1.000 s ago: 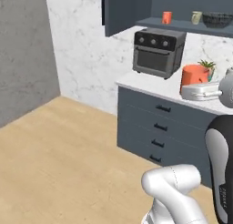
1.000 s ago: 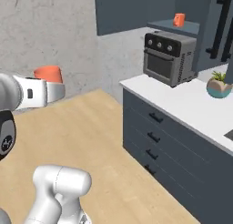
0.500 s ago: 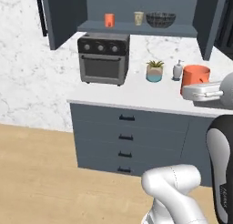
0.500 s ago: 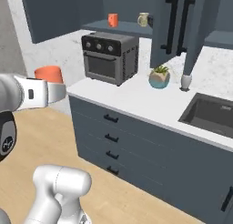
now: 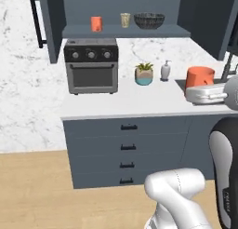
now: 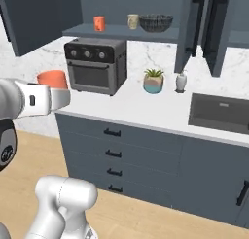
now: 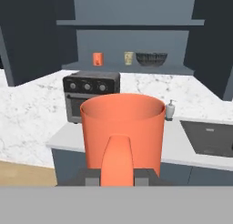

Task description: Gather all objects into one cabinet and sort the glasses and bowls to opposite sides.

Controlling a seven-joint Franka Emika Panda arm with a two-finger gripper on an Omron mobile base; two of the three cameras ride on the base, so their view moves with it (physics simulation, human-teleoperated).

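My gripper (image 7: pixel 117 175) is shut on a plain orange cup (image 7: pixel 123 126), held upright in front of the counter; the cup (image 5: pixel 200 77) sits at the right edge of the left base view and the cup (image 6: pixel 52 78) at the left of the right base view. The dark slate-blue wall cabinet (image 5: pixel 116 4) stands open above the oven. On its lower shelf stand another orange cup (image 5: pixel 96 23), a beige cup (image 5: pixel 125 20) and a wide dark bowl (image 5: pixel 149 20) to the right. The same orange cup (image 7: pixel 97 58), beige cup (image 7: pixel 129 58) and bowl (image 7: pixel 151 59) show far ahead in the hand view.
A black toaster oven (image 5: pixel 90 65) stands on the white counter (image 5: pixel 139 102) under the cabinet. A teal-and-beige plant pot (image 5: pixel 144 74) and a soap dispenser (image 5: pixel 165 70) stand beside it. A sink (image 6: pixel 219 111) lies to the right, grey drawers (image 5: pixel 125 149) below. Open doors (image 6: pixel 194 24) hang at both sides.
The base has swung round, so the whole scene shifted: the counter, oven and open cabinet now face me squarely and closer. The orange cup has stayed in my gripper.
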